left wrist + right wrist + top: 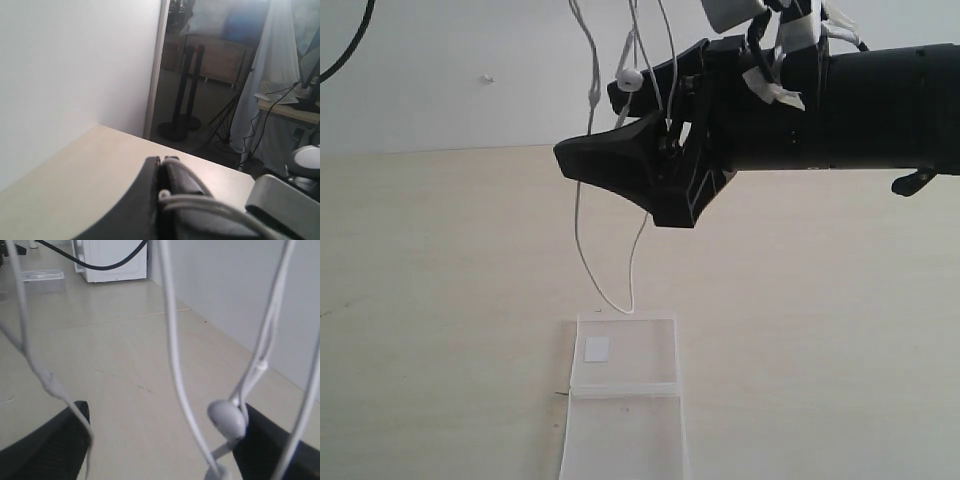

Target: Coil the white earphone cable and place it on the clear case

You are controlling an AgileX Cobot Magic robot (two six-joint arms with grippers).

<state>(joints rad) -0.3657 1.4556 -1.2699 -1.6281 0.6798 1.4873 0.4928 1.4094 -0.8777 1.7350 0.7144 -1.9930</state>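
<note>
The setting looks like a robotics lab or test room, not a home. Beneath the right fingers (45, 445) stretches a bare, pale wooden tabletop (440, 300), closed off behind them by a plain white panel (450, 70). Past the left fingers (150, 200) that panel ends and a cluttered work room opens up. It holds two black posts on round bases (187, 90), tripod legs (225, 117) and a white cloth (280, 70) hung like a screen. There is also a wooden cabinet (225, 57) and a desk (287, 107) with dark leads trailing from it. Beyond the right fingers, a loose black cable (90, 262) sags in front of a white cabinet (112, 260).
</note>
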